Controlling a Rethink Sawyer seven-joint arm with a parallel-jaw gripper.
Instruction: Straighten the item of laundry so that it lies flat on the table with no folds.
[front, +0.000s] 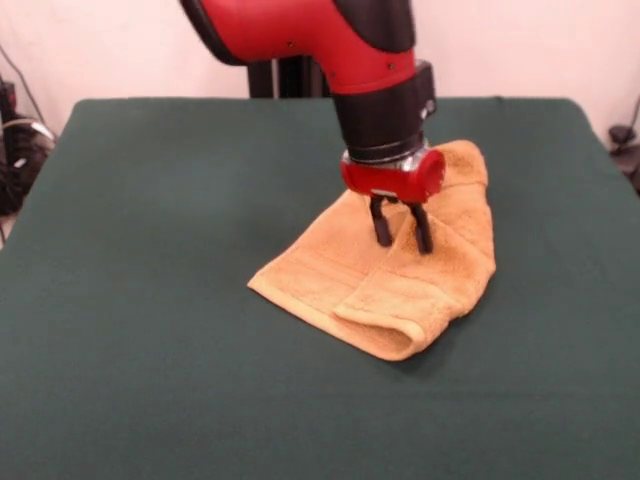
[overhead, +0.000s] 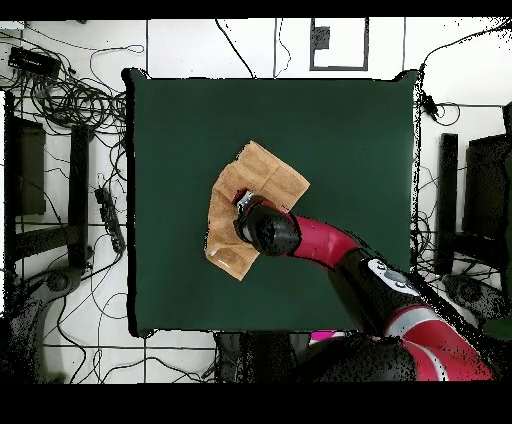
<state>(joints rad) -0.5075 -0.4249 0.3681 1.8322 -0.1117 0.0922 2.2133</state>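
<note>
The golden-orange towel (front: 400, 290) lies right of the middle of the dark green table (front: 150, 250). It is folded: a doubled layer with a rounded fold edge lies at its near side, and a corner points left. My gripper (front: 405, 245) hangs at a slight tilt over the towel's middle. Its two black fingers (front: 381, 225) stand apart and the tips reach the cloth. In the overhead view the towel (overhead: 265, 170) lies near the middle of the table (overhead: 350, 130). The arm's wrist (overhead: 265, 230) covers part of the towel. A white label shows on the arm.
The red and black arm (front: 330, 40) comes down from the top of the front view. Cables and dark stands (overhead: 60, 110) lie on the floor around the table in the overhead view. Bare green top surrounds the towel on all sides.
</note>
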